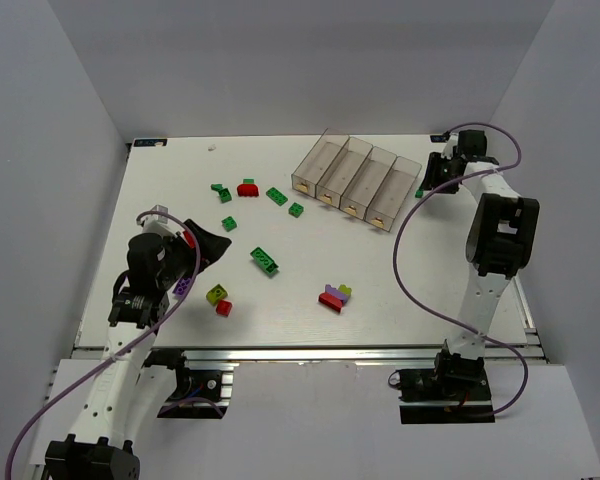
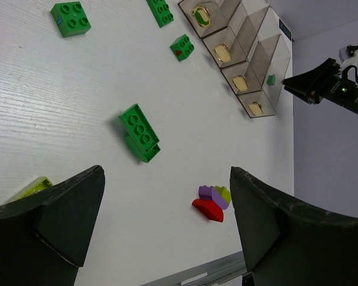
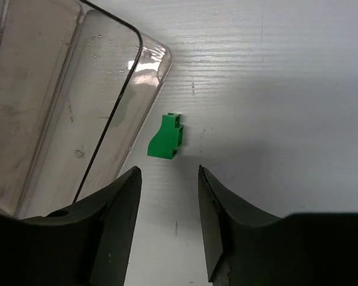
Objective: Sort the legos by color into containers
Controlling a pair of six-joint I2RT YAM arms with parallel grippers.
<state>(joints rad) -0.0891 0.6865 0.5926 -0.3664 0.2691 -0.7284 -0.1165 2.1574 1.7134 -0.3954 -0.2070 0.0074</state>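
White tabletop (image 3: 286, 89), far corner: my right gripper (image 3: 169, 174) hangs part-spread, empty; green lego (image 3: 166, 138) at its twelve o'clock, just beside the end container (image 3: 77, 89). I'd widen, advance, straddle squarely, then pinch. Left gripper (image 2: 166, 173) spread, empty.

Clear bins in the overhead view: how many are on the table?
4, joined side by side in one slanted row at the table's far right: the leftmost bin, second bin, third bin and rightmost bin. None appears hidden.
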